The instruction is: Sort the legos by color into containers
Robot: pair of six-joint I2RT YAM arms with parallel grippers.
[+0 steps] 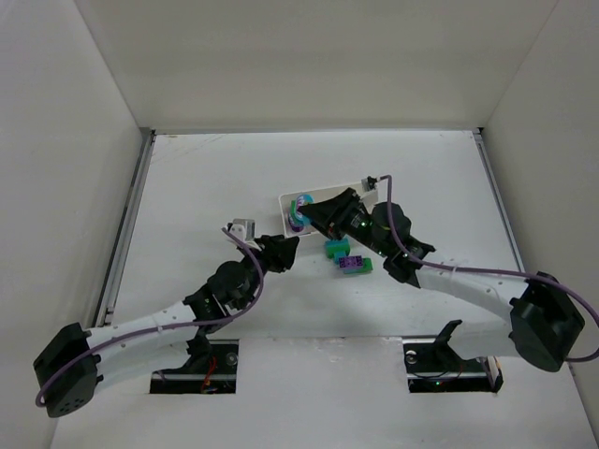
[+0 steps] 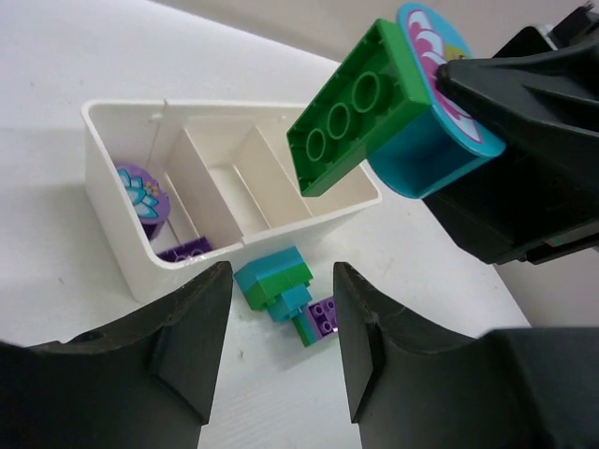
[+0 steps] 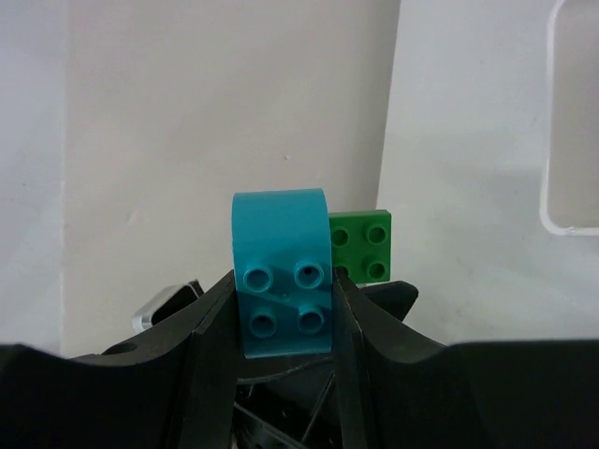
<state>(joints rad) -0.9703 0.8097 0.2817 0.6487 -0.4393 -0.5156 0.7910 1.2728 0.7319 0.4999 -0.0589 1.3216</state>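
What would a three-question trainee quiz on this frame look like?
1. True or false: the left end effector is holding a brick.
2. What does the right end effector grip? A: a purple brick alone. B: a teal brick with a green brick attached. C: nothing.
3. Fill in: the pieces visible inside the white tray in the left wrist view are mainly ____ in colour.

Key: 1 false, its jaws stand open with nothing between them; 2 B; 3 purple.
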